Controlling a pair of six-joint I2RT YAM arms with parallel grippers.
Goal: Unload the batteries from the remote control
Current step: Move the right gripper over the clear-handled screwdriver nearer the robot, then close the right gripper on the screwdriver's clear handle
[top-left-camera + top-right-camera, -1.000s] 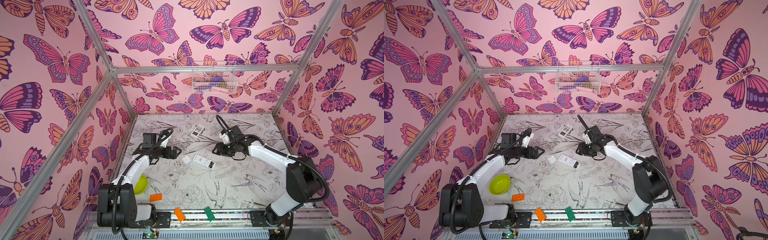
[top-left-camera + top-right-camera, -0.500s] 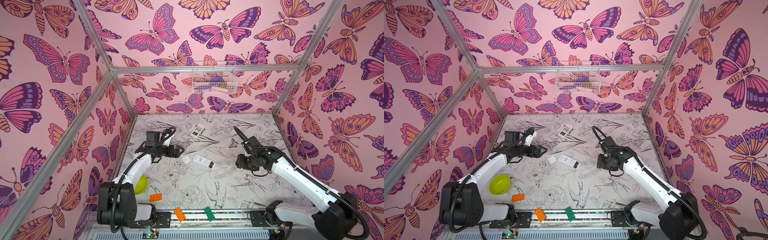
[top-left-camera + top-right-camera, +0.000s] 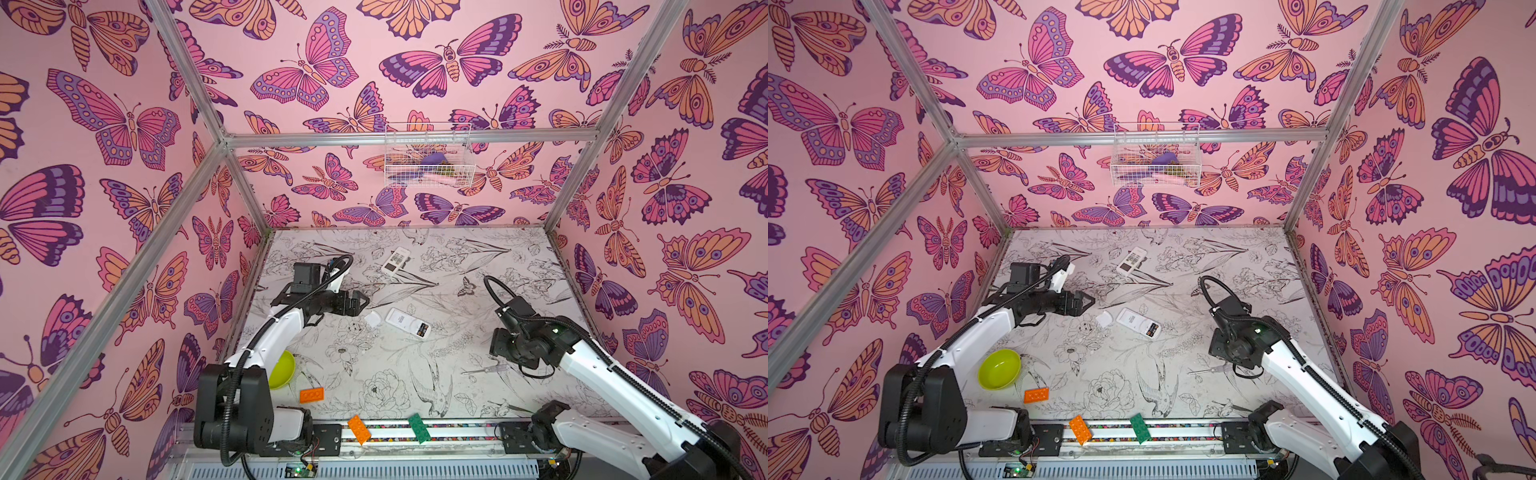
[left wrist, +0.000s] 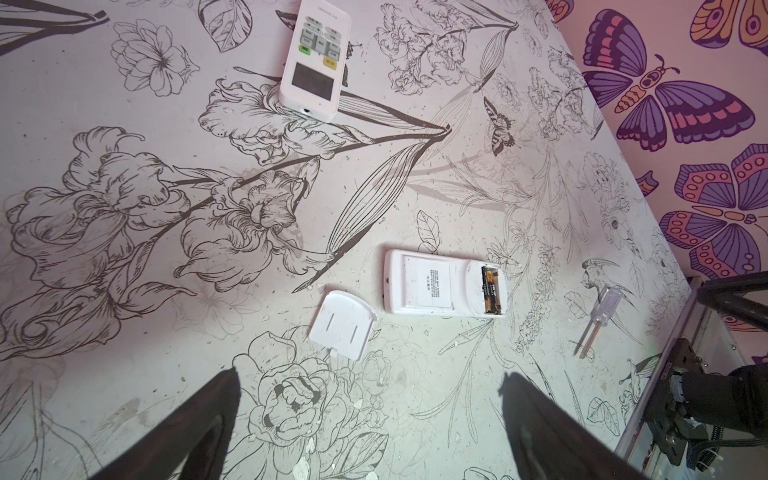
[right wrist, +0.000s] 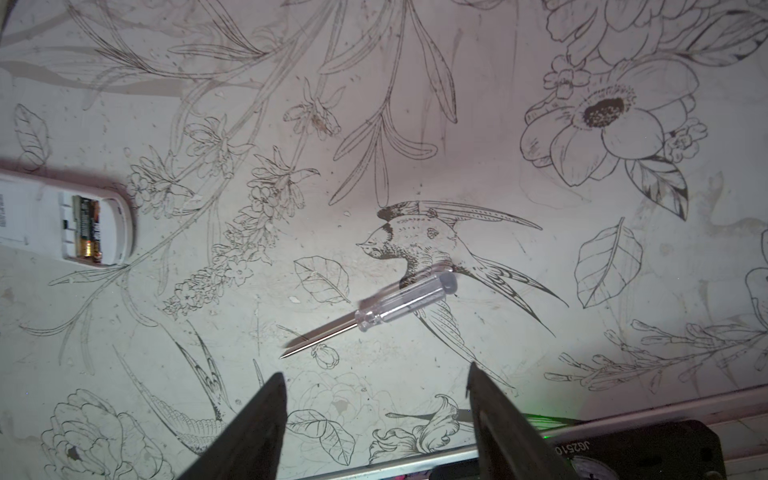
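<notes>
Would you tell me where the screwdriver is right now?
In a top view the screwdriver lies right of centre, nearer the front than the open remote and right of it.

White remote (image 4: pixel 436 286) face down, flat, compartment open, just beside loose cover (image 4: pixel 343 328). Batteries (image 4: pixel 490 289), black with gold ends, seated in compartment, at end away from loose cover.
</notes>
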